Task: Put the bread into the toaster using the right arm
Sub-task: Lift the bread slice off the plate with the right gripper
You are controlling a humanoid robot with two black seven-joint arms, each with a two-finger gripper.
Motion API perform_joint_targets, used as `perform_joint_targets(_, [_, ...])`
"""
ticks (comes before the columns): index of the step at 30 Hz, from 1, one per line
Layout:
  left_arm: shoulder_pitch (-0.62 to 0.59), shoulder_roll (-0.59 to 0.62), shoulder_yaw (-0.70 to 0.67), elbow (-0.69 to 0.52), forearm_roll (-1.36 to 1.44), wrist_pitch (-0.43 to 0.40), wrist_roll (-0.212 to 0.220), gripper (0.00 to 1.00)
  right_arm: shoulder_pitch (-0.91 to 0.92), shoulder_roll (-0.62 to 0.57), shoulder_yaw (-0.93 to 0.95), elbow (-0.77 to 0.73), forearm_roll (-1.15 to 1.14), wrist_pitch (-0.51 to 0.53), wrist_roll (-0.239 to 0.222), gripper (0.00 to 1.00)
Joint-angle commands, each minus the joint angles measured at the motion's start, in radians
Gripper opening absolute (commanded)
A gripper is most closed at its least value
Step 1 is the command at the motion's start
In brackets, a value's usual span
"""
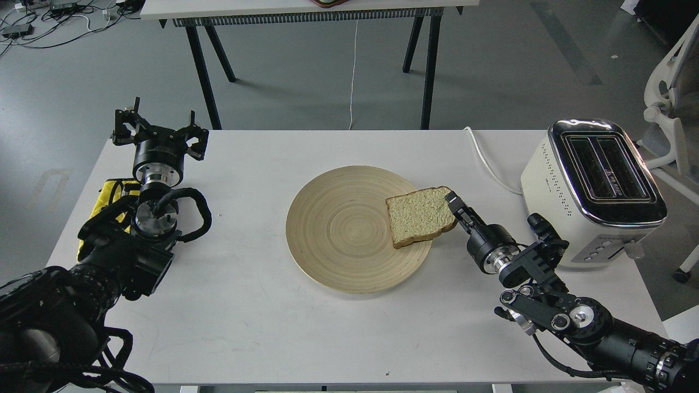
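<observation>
A square slice of pale tan bread (419,216) with a brown crust lies at the right edge of a round wooden plate (344,234), its right side overhanging the rim. My right gripper (454,210) is at the slice's right edge, fingers closed on that edge. The cream-white toaster (595,191) with a chrome top and two black slots stands at the table's right side, right of the gripper. My left gripper (159,130) is open and empty at the far left of the table, well away from the plate.
The white table (262,327) carries the plate in the middle. The toaster's white cord (486,158) runs from the toaster towards the table's back edge. Yellow material (109,196) sits by my left arm. Another table's black legs (431,65) stand behind. A white chair (666,98) is at the far right.
</observation>
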Motion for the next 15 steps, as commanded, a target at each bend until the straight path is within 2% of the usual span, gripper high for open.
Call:
perform_joint_targets(1, [0.0, 0.0, 0.001, 0.001, 0.0, 0.0, 0.0, 1.0, 0.005, 0.002, 0.003, 0.005, 0.003, -0.031, 0.019, 0.19])
perform_joint_targets(11, [0.0, 0.0, 0.001, -0.001, 0.0, 0.0, 0.0, 1.0, 0.006, -0.014, 0.146, 0.12, 0.003, -0.049, 0.036, 0.18])
perform_joint_targets(15, [0.0, 0.0, -0.001, 0.001, -0.002, 0.0, -0.002, 1.0, 0.011, -0.069, 0.195, 0.205, 0.003, -0.049, 0.035, 0.18])
